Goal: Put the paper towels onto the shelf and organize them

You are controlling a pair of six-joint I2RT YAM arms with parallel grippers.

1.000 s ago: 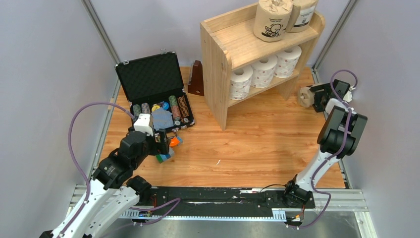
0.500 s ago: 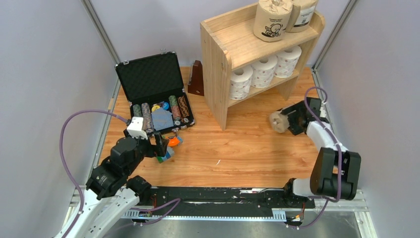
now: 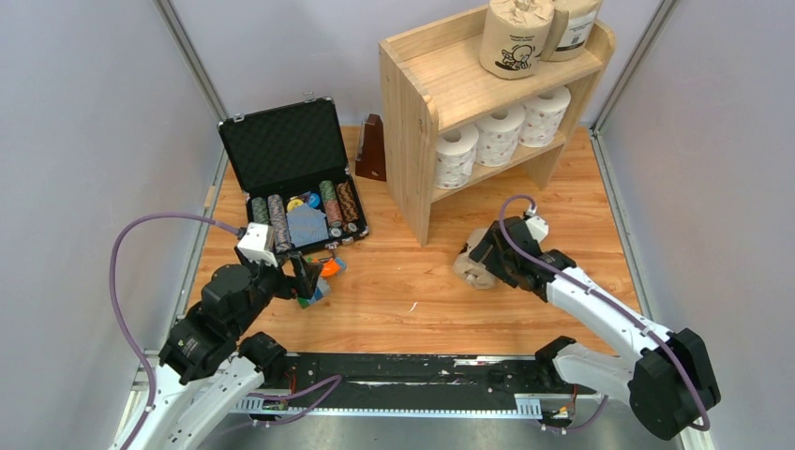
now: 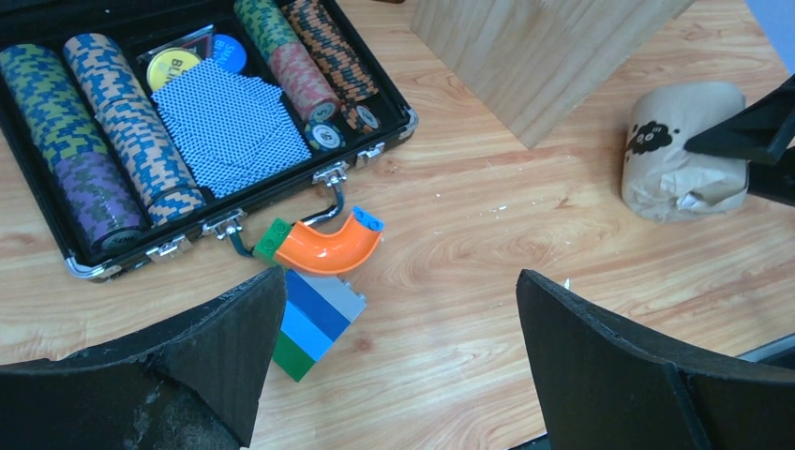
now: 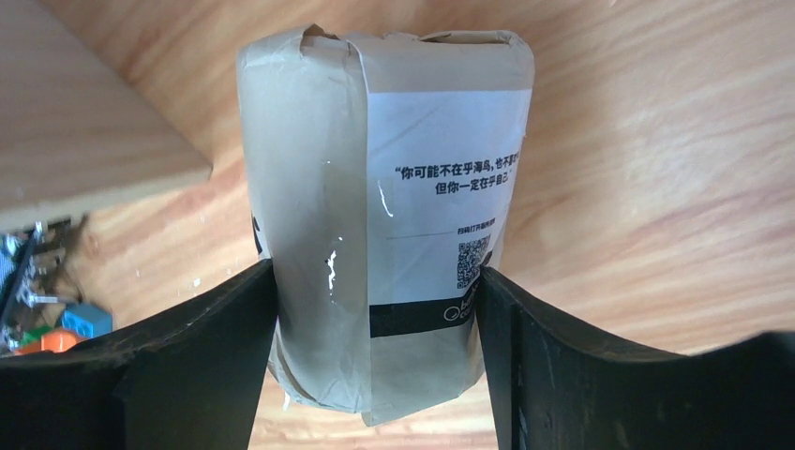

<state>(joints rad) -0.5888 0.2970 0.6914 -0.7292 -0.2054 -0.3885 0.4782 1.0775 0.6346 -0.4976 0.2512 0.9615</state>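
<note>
1. Top external: fixed high behind the arm bases, looking down and forward across the whole table, the shelf at the far side.
2. Left wrist: angled down past its own fingers, at middle range, over the open chip case.
3. Right wrist: pressed close, the kraft-wrapped roll filling the frame.
4. Shared: that roll shows in all three views, the case too.

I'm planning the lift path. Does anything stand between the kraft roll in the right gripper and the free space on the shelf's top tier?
Nothing visible does. The kraft roll in the right gripper is low before the shelf; much of the top tier is bare, beside two kraft rolls.
</note>
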